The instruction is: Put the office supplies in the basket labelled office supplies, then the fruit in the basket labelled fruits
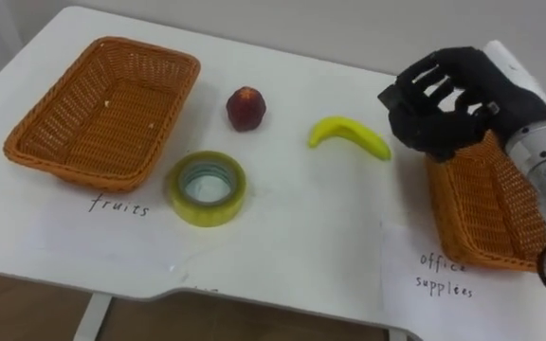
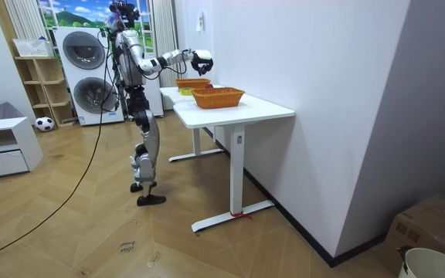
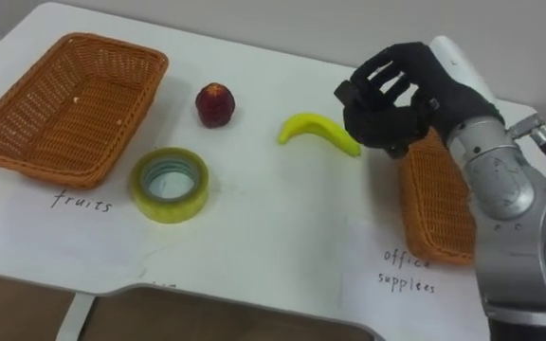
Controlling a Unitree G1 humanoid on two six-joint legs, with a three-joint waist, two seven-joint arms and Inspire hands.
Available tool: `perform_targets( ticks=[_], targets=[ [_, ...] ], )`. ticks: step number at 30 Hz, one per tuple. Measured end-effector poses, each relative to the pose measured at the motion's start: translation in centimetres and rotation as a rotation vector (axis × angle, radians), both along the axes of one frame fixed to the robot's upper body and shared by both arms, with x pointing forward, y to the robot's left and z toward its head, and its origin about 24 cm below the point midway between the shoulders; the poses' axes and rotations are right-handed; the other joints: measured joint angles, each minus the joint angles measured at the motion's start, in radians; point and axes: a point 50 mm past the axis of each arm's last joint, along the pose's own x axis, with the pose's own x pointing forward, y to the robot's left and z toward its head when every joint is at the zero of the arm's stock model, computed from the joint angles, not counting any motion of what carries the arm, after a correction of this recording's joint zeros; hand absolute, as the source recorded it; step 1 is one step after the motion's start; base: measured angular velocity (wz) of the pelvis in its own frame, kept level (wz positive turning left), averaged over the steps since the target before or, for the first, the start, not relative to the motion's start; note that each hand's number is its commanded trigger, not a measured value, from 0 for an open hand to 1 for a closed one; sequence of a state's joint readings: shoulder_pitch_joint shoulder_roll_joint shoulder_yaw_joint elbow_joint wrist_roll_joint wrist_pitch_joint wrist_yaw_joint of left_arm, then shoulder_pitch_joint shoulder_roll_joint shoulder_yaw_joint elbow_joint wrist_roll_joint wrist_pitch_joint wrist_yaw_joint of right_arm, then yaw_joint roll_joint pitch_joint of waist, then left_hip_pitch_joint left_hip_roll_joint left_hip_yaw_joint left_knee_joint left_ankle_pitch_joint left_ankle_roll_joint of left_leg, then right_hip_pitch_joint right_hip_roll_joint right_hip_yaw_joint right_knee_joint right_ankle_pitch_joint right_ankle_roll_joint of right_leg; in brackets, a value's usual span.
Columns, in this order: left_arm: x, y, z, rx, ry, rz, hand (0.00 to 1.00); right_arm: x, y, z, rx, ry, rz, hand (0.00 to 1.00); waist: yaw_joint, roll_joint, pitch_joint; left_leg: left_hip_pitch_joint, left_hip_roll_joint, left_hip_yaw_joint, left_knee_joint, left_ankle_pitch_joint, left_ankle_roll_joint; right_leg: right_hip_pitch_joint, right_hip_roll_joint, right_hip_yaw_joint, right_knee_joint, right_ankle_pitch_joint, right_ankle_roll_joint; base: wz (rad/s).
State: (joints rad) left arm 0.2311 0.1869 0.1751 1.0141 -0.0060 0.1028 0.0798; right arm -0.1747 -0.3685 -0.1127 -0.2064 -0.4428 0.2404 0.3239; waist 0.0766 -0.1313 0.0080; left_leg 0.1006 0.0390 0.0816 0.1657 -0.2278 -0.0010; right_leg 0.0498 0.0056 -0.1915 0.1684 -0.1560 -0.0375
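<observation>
On the white table (image 1: 292, 237) lie a dark red peach (image 1: 245, 108), a yellow banana (image 1: 351, 135) and a roll of yellow tape (image 1: 207, 188). An empty wicker basket (image 1: 102, 114) marked "fruits" stands at the left. A second wicker basket (image 1: 491, 204), marked "office supplies", stands at the right. My right hand (image 1: 444, 99) hovers above that basket's far-left corner, just right of the banana. Its fingers are bent and seem to hold something small. In the room view I stand at the table's long front side with the right hand (image 2: 201, 60) raised over it.
Handwritten labels lie before each basket, "fruits" (image 1: 118, 205) and "office supplies" (image 1: 444, 275). The table's front edge runs close below the tape. Behind me in the room view are washing machines (image 2: 83, 73), a low shelf (image 2: 41, 89) and a white cabinet (image 2: 2, 147).
</observation>
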Motion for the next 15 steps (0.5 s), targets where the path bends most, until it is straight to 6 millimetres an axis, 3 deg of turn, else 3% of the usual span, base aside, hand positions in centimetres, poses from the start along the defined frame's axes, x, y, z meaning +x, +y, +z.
perform_targets(
  ticks=[5, 15],
  targets=[
    [-0.2, 0.1, 0.0, 0.007, 0.004, 0.005, 0.0, 0.0, -0.9, 0.1, 0.015, -0.018, -0.046, 1.0, -0.026, 0.005, 0.0031, -0.002, 0.0, 0.0, 0.0, 0.0, 0.0, -0.001, 0.0, -0.001, 0.001, 0.0, 0.0, 0.0],
    [-1.1, 0.3, 0.1, 0.023, 0.028, 0.004, 0.0, -0.2, -2.9, -0.4, 0.032, -0.055, -0.16, 1.0, -0.057, -0.009, -0.0068, 0.007, 0.001, 0.021, 0.001, 0.0, 0.0, 0.001, 0.002, 0.015, 0.001, 0.0, 0.0, -0.05]
  ],
)
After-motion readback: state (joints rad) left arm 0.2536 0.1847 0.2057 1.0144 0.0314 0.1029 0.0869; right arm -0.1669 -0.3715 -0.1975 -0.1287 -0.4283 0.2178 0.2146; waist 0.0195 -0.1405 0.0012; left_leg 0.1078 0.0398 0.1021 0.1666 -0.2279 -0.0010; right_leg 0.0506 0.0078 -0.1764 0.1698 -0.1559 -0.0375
